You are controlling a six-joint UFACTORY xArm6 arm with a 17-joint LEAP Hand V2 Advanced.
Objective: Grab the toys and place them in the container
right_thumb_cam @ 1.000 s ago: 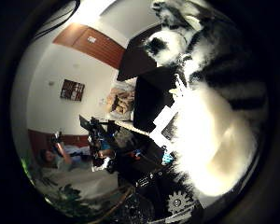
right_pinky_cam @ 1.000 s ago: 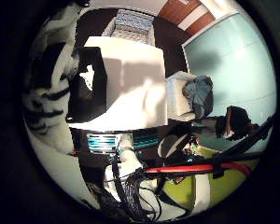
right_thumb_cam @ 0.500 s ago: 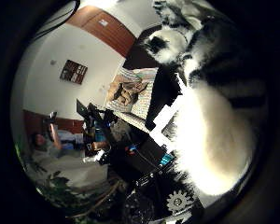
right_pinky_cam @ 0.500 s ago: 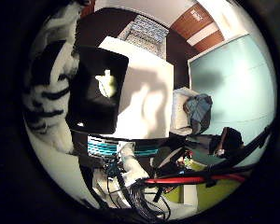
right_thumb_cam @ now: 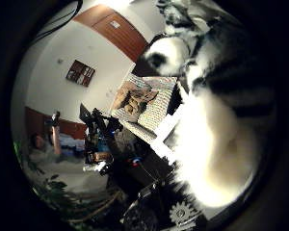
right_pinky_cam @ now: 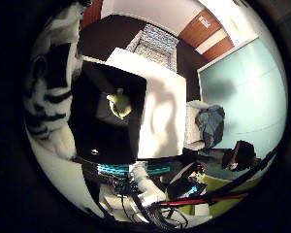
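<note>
The striped plush toy fills much of the thumb-side palm view and runs along the edge of the little-finger-side view as well, so it lies right against the palm, its grey-and-black banded back and pale belly pressed close. That closeness suggests the hand has it in its hold, though no finger shows clearly in either view and I cannot tell how far the hand is curled round it. Beyond the plush, out from the palm and set a little to one side of it, sits the black container, its dark inside open towards the camera. A small green toy already lies in it, near the middle of its floor. The container stands on the white counter, against the counter's near edge, with bare white surface stretching away behind it. This is the relation the coming move depends on: the container's mouth is nearly under the palm but not squarely so, and in my judgement the hand needs to shift across towards it before letting go, or the plush could catch the rim. Farther off, a patterned armchair holds a brown soft heap, well apart from the container.
</note>
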